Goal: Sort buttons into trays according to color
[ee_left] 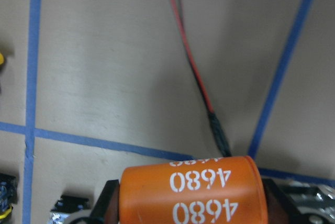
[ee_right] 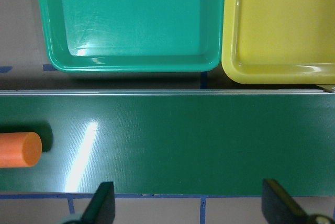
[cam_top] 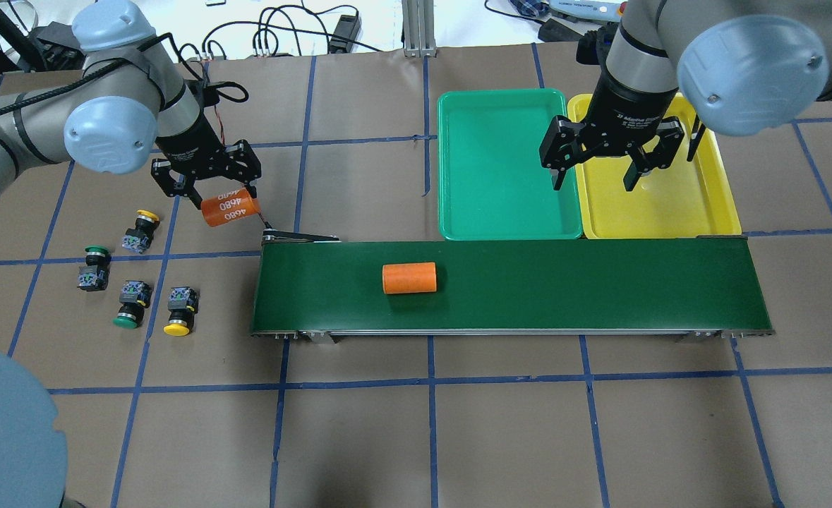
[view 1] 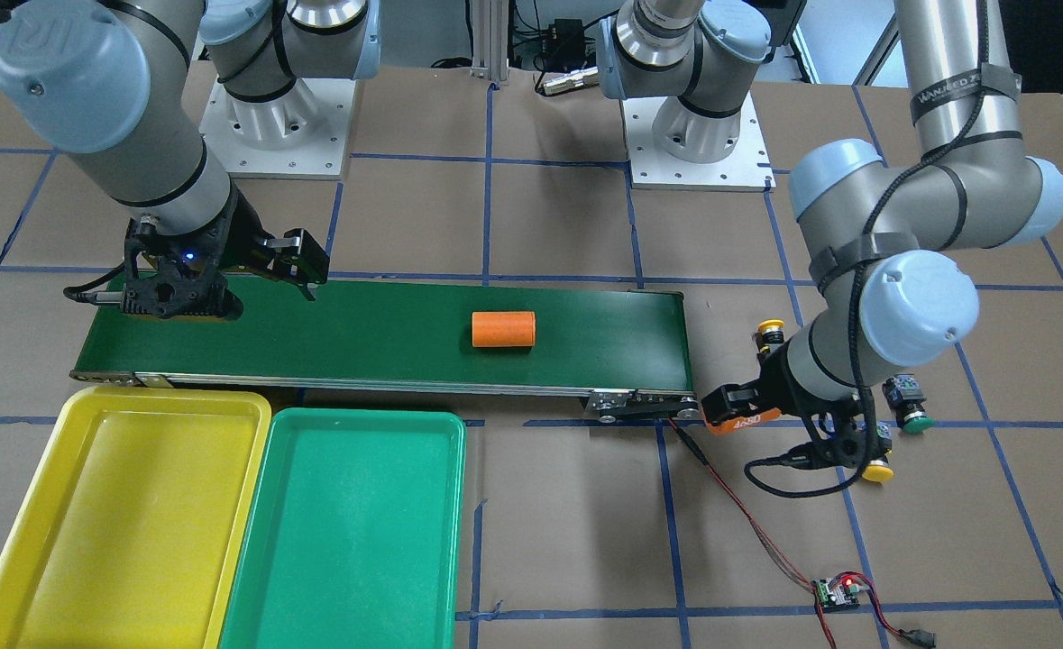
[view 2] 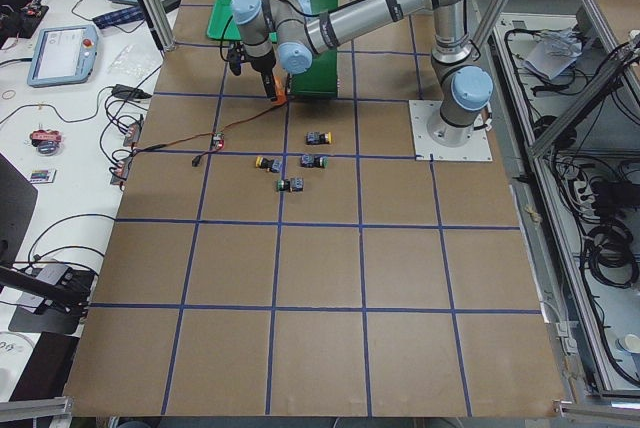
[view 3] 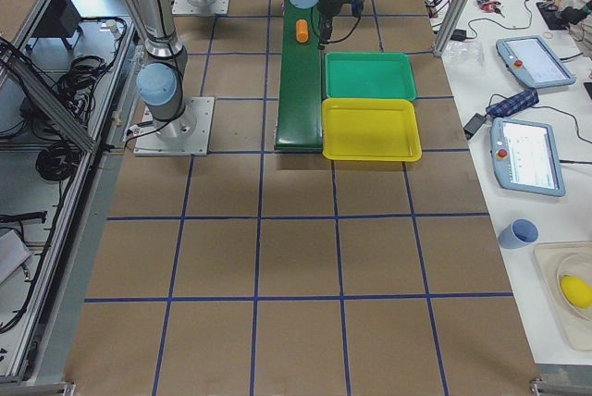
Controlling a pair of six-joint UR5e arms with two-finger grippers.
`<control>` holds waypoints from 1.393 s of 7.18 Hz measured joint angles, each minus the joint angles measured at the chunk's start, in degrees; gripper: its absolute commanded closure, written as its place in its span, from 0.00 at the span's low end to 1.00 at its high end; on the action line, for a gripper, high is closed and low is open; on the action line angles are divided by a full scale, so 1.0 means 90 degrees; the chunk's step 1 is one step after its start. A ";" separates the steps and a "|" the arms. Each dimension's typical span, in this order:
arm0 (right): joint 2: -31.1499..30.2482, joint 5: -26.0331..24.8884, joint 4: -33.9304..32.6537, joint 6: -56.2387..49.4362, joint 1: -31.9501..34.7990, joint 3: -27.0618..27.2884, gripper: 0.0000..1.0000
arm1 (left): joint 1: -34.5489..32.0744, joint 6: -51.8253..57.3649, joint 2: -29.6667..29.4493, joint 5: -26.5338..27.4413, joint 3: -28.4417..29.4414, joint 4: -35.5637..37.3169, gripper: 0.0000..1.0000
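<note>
- Overhead exterior view: four buttons (cam_top: 138, 233) lie in a loose cluster on the surface (cam_top: 500, 423), off the belt's (cam_top: 564, 282) end nearest the left arm. They have black bodies, two with yellow caps and two with green.
- Green tray (cam_top: 507, 169) and yellow tray (cam_top: 659, 204) sit side by side along the belt's far edge.
- Left gripper (cam_top: 224, 196) is clenched on an orange cylinder (cam_top: 228, 208) marked 4680, just off the belt's end.
- Right gripper (cam_top: 593, 182) is spread wide, grasping nothing, above the belt's other end by the trays.
- Second orange cylinder (cam_top: 408, 277) lies on the belt.
- Surface is brown board with a blue tape grid; handheld screens (view 3: 527, 58) rest on a side bench.
</note>
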 measured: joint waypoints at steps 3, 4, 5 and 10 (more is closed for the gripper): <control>-0.0001 -0.0014 0.0018 0.0000 0.0001 0.0006 0.00 | -0.0926 0.0192 0.0646 0.0043 -0.0586 0.0058 1.00; 0.0000 -0.0011 0.0021 0.0000 0.0000 0.0005 0.00 | -0.1059 0.0362 0.0732 0.0047 -0.0712 0.0071 1.00; 0.0001 -0.0006 0.0021 -0.0002 0.0000 0.0003 0.00 | -0.1108 0.0526 0.0762 0.0050 -0.0881 0.0125 1.00; 0.0007 -0.0007 0.0014 -0.0010 0.0000 0.0006 0.00 | -0.1066 0.0916 0.0747 0.0073 -0.1487 0.0782 0.00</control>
